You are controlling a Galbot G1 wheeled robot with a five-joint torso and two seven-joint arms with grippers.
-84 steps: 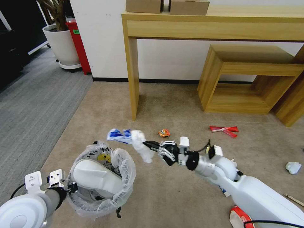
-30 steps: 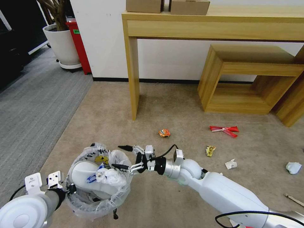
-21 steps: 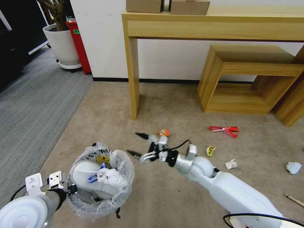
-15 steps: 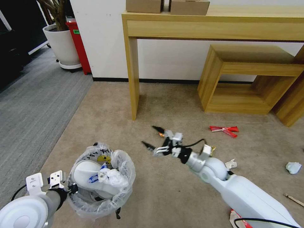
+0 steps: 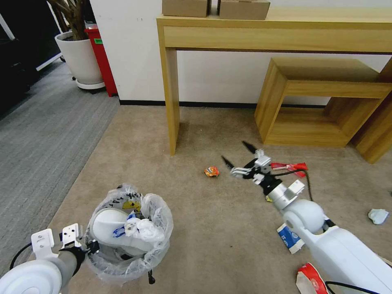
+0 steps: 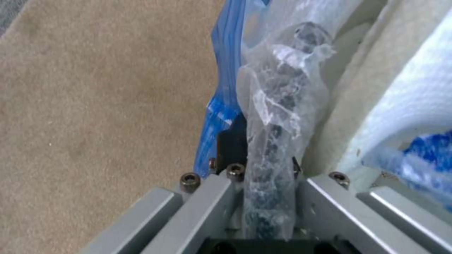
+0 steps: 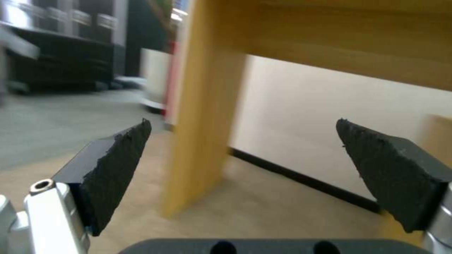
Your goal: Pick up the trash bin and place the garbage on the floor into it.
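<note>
Left gripper point(image 6: 263, 197) clamps trash bin point(image 5: 122, 261) rim, near left. Right gripper point(image 5: 237, 157) wide, empty, above floor point(image 5: 204, 228). Step: fetching garbage; litter farther right likely next, needing descent.

The floor point(image 5: 212, 232) is a soft tan carpet, and the carpet beside it point(image 5: 36, 134) is grey with thin stripes. The trash bin point(image 5: 128, 239) has a cloudy white bag — with a white slipper point(image 5: 112, 228) inside. Nearby lie an orange packet point(image 5: 211, 171), red wrappers point(image 5: 290, 166) and a blue carton point(image 5: 289, 237) — all small.

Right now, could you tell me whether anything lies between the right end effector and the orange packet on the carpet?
Nothing visible does. The right end effector hangs open above bare floor, and the orange packet lies beside it, with no other litter between.
</note>
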